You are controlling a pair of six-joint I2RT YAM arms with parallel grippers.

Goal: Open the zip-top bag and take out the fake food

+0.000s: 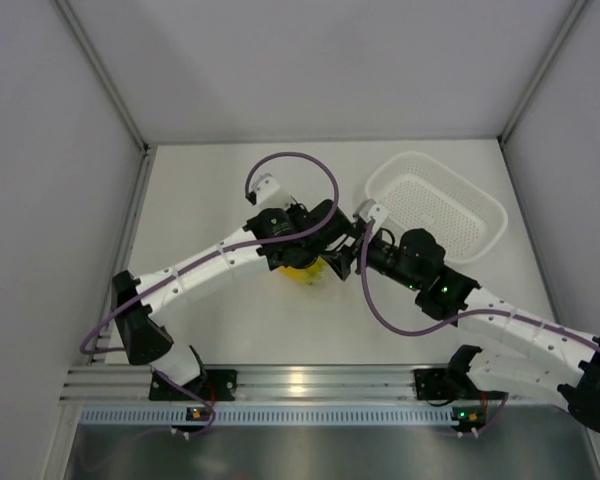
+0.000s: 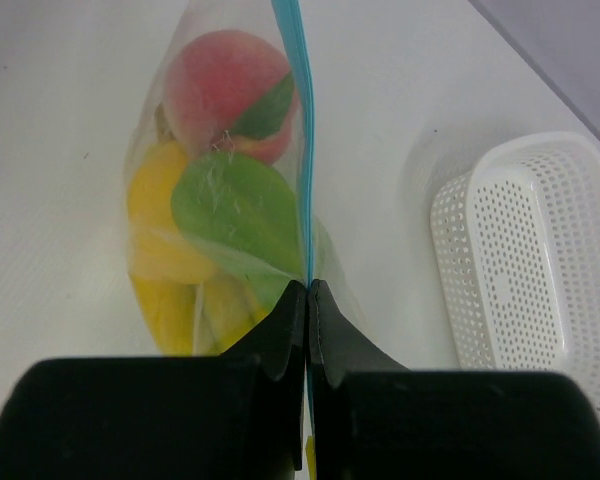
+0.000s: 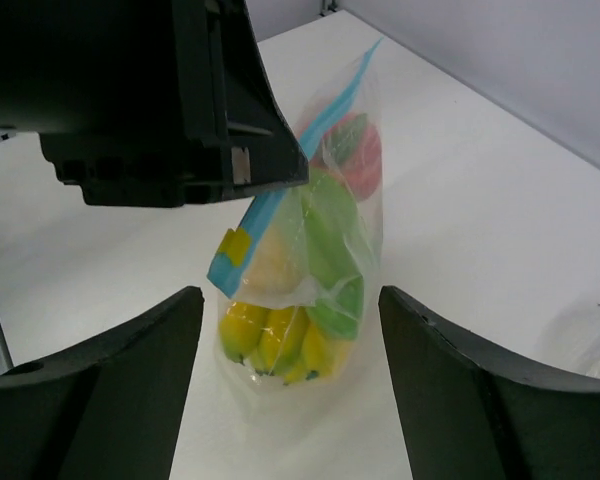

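I had the left tool point(image 2: 308, 290) closed tight on the middle of the blue zip strip point(image 2: 305, 130), holding the bag point(image 2: 220, 200) up by its mouth, to the left of the white basket point(image 2: 520, 270) and apart from it. The strip ran in one straight line through that tool, so its long axis pointed out ahead of the left fingers, roughly alongside the basket. The right tool point(image 3: 290, 295), on the basket's side of the bag, stood open with the bag between its spread fingers and touched nothing; I judged it the arm free to take the opposite lip. There was one bag and one basket. Inside the bag I counted one pink peach point(image 2: 225, 85), one banana bunch point(image 3: 280, 345), one round yellow fruit point(image 2: 160, 215) and at least two green pieces point(image 2: 235, 205). I could not tell whether the bag's bottom touched the surface point(image 3: 460, 200).
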